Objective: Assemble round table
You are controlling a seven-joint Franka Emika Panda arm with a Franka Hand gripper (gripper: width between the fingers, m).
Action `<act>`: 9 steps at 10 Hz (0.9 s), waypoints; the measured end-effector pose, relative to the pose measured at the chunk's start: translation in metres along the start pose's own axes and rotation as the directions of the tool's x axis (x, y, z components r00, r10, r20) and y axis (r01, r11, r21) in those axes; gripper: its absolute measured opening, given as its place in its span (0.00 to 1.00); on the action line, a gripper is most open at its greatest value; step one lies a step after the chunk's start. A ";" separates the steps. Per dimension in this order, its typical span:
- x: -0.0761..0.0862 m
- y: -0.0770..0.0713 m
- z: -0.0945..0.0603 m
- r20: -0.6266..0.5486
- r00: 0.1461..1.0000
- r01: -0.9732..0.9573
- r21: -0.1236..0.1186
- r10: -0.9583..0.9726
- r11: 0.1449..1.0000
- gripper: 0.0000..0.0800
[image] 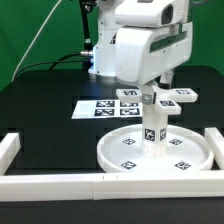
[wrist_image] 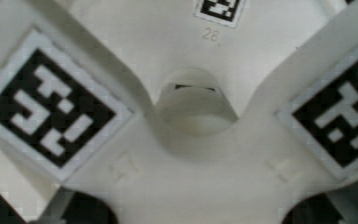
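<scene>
The large round top (image: 117, 152) lies flat near the front of the table. The short cylinder leg (image: 153, 132) stands upright on its middle. The cross-shaped base (image: 178, 97) sits on top of the leg, its tagged arms sticking out to both sides. My gripper (image: 151, 95) comes straight down over the base. In the wrist view the base (wrist_image: 194, 110) fills the picture, with its hub in the centre and tags on two arms. My gripper (wrist_image: 202, 206) has dark fingertips (wrist_image: 78, 208) pressed against both sides of the base's hub, shut on it.
The marker board (image: 98, 108) lies flat behind the round top. White border rails (image: 50, 184) run along the front and up both sides (image: 213, 140). The table surface is black.
</scene>
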State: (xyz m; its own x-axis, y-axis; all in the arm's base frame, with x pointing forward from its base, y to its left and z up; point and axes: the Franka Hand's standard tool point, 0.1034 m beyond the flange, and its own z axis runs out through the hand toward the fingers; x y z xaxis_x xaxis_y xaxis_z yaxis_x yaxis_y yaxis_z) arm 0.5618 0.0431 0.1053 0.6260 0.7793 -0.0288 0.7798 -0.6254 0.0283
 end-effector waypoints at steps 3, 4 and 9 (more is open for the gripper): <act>-0.004 0.006 0.001 -0.105 0.942 -0.322 -0.007 0.320 0.947 0.55; -0.003 0.006 0.001 -0.110 0.887 -0.451 0.008 0.449 0.892 0.55; -0.002 0.003 0.002 -0.107 0.531 -0.837 0.090 0.841 0.540 0.55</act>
State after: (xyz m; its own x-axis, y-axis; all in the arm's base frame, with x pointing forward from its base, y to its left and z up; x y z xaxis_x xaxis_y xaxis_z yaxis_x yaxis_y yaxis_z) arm 0.5632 0.0393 0.1038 0.9874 -0.1081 0.1153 -0.1028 -0.9934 -0.0505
